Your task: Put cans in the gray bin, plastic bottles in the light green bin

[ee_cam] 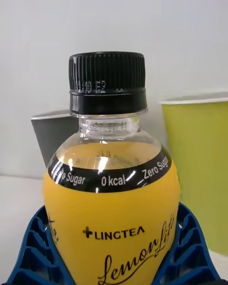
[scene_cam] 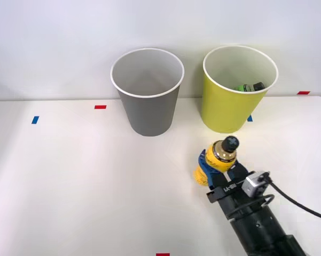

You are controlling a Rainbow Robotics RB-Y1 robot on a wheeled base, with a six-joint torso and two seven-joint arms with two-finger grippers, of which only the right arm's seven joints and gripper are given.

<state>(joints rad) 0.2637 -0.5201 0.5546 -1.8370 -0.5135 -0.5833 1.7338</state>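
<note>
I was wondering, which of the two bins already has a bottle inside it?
The light green bin, the one nearer the right tool: a green bottle lies inside it, while the gray bin beside it looks empty.

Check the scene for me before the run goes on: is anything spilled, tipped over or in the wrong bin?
Nothing stands out. The yellow-label bottle is upright and capped in the right gripper, a green bottle lies inside the light green bin, and the gray bin stands upright.
</note>
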